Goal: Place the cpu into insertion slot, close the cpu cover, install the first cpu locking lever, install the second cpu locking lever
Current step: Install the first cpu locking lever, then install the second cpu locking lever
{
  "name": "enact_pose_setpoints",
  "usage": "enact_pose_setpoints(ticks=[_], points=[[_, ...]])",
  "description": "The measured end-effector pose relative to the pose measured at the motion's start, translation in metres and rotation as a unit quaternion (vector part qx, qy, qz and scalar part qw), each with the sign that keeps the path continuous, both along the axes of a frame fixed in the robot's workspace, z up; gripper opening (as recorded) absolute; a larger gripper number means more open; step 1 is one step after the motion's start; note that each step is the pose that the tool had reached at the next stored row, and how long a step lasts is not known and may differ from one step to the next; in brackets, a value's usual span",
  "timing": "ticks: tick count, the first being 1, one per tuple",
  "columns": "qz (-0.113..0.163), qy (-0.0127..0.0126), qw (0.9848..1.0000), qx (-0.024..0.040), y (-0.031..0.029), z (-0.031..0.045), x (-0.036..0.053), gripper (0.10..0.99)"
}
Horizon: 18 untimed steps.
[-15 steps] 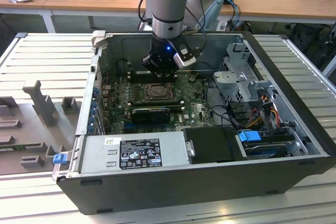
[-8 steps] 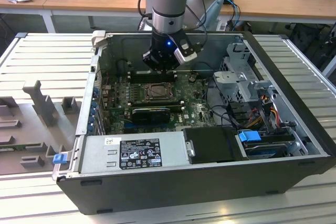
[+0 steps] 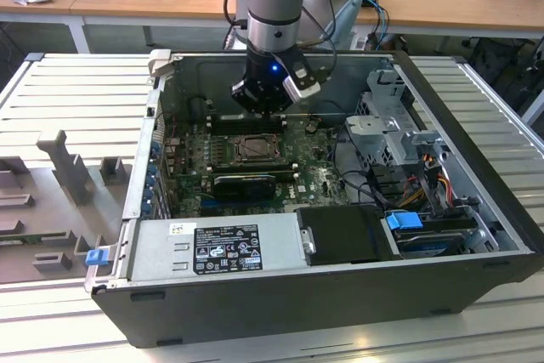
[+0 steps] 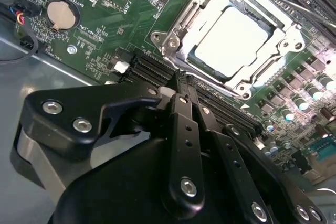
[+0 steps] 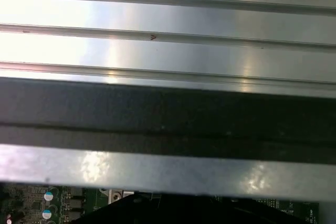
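Hanging over the open computer case (image 3: 476, 116), our end effector (image 3: 265, 106) sits just above the green circuit board (image 3: 319, 178), at the far edge of the insertion slot (image 3: 252, 150) in the exterior view. In the second wrist view we see the end effector (image 4: 178, 85) with its black fingers (image 4: 181, 124) drawn together and nothing between them; their tips stand just short of the socket's silvery rim, over a black card slot (image 4: 157, 69).

Directly beyond the fingertips lies the insertion slot (image 4: 231, 40). The cpu (image 4: 231, 38) is seated in it, pale metal top facing up. The cpu cover (image 4: 181, 32) lies flat over the socket, framing the chip through its central window. We cannot tell how the locking levers stand.

Farther out on the board, a round coin cell (image 4: 59, 14) sits well apart from the socket. In the exterior view, the power supply (image 3: 212, 246) fills the case's near side, and the case rests on a ribbed metal table (image 3: 68, 99).
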<state>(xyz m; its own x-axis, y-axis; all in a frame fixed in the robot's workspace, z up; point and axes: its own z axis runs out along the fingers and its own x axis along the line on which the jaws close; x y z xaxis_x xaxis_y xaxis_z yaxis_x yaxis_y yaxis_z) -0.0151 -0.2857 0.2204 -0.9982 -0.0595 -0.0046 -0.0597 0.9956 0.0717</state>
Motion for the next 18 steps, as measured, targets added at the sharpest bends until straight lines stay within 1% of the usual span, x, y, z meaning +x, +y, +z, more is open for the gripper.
enact_pose_setpoints(ticks=[12, 16, 18], points=[[0.000, 0.0000, 1.0000, -0.0001, -0.0066, 0.0003, 0.0002, 0.106], [0.000, 0.0000, 1.0000, 0.0000, -0.0066, 0.0147, 0.0002, 0.106], [0.000, 0.0000, 1.0000, 0.0001, -0.0068, 0.0191, 0.0003, 0.106]])
